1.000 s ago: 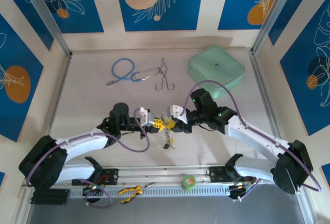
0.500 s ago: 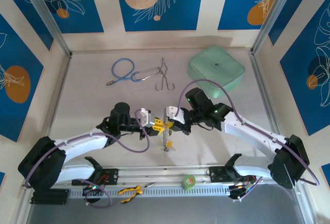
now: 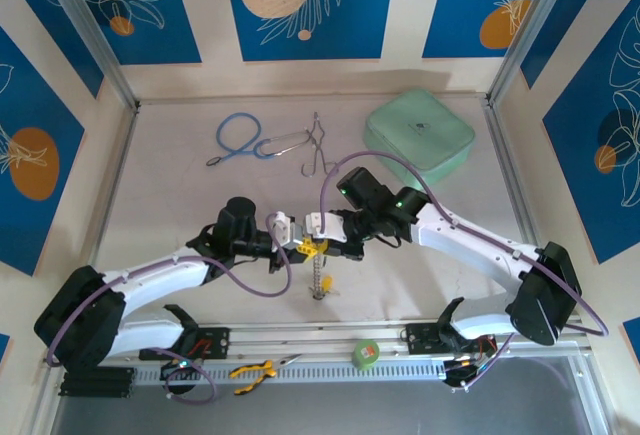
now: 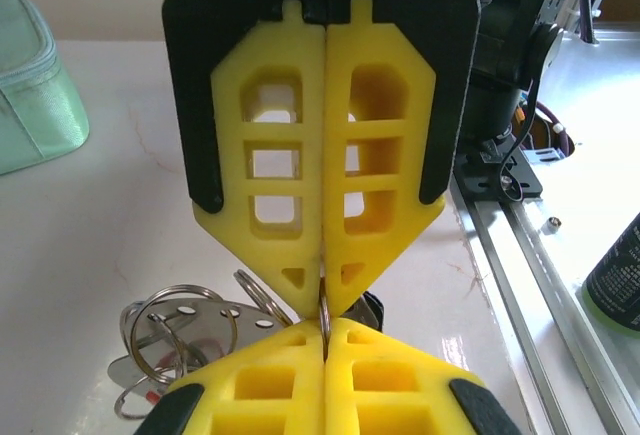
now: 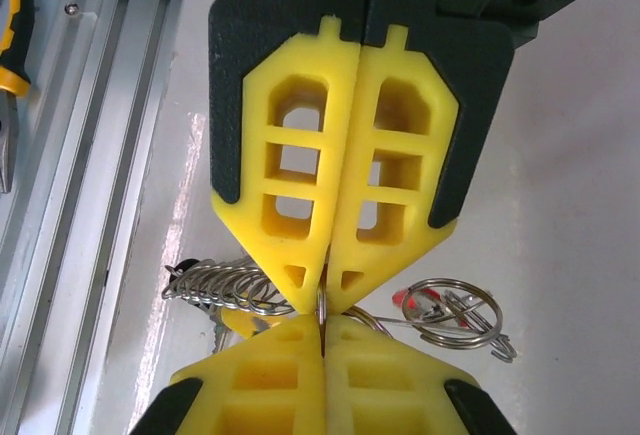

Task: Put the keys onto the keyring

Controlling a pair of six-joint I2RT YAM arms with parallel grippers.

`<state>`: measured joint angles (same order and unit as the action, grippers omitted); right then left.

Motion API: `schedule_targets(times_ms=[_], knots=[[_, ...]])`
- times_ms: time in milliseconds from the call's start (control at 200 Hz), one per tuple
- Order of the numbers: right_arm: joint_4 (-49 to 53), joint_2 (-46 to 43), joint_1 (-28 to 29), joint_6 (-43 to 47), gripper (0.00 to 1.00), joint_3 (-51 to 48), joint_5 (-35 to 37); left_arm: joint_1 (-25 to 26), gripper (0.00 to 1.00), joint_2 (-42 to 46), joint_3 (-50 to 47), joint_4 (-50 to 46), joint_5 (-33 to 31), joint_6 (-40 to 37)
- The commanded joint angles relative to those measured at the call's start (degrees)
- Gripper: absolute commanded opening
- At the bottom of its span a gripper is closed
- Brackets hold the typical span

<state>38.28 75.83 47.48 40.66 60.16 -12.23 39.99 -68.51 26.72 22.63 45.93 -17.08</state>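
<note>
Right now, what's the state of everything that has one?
Left yellow foam fingers: shut on thin silver wire ring.
Right yellow foam fingers: shut on same ring.
Silver chain and rings bunch: dangling beneath the fingers.
Mint green fabric pouch: looks closed, lying flat.

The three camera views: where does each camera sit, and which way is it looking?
Top external: above and behind the arms, looking down at the table; both arms whole, left gripper meeting right gripper.
Left wrist: on the left arm, facing rightward; own fingers at bottom, right gripper opposite.
Right wrist: on the right arm, facing leftward; own fingers at bottom, left gripper opposite.
Shared: both wrist views show the grippers tip to tip, shut on the keyring.
</note>
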Motion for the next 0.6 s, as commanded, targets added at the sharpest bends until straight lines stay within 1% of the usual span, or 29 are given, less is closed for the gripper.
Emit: schedule_targets(times_ms=[0, 35, 65, 130, 190, 270, 595], knots=[[-3.4, -3.0, -1.8, -1.5, 0.10, -1.0, -6.0, 0.4, 0.00, 1.8, 1.5, -0.2, 0.3, -2.1], [-5.4, -4.3, -3.1, -2.9, 0.18, -2.5, -8.0, 0.4, 0.00, 2.0, 1.1, 0.4, 0.2, -2.0], [-7.2, -5.1, -4.3, -4.2, 0.22, -4.0, -10.3, 0.4, 0.00, 2.2, 0.7, 1.1, 0.2, -1.8], [-10.7, -6.8, -6.4, -6.8, 0.25, -7.2, -13.9, 0.4, 0.00, 2.3, -0.3, 3.6, 0.2, -1.0], [-13.3, -7.7, -7.0, -8.5, 0.27, -9.2, -15.6, 0.4, 0.00, 2.2, -1.1, 6.2, 0.3, 0.1], [-15.2, -8.0, -7.0, -9.9, 0.27, -10.9, -15.9, 0.4, 0.00, 1.9, -1.6, 8.2, 0.6, 1.0], [-16.8, -8.9, -6.9, -11.7, 0.26, -14.5, -12.8, 0.4, 0.00, 1.3, -3.3, 13.2, 0.7, 3.2]])
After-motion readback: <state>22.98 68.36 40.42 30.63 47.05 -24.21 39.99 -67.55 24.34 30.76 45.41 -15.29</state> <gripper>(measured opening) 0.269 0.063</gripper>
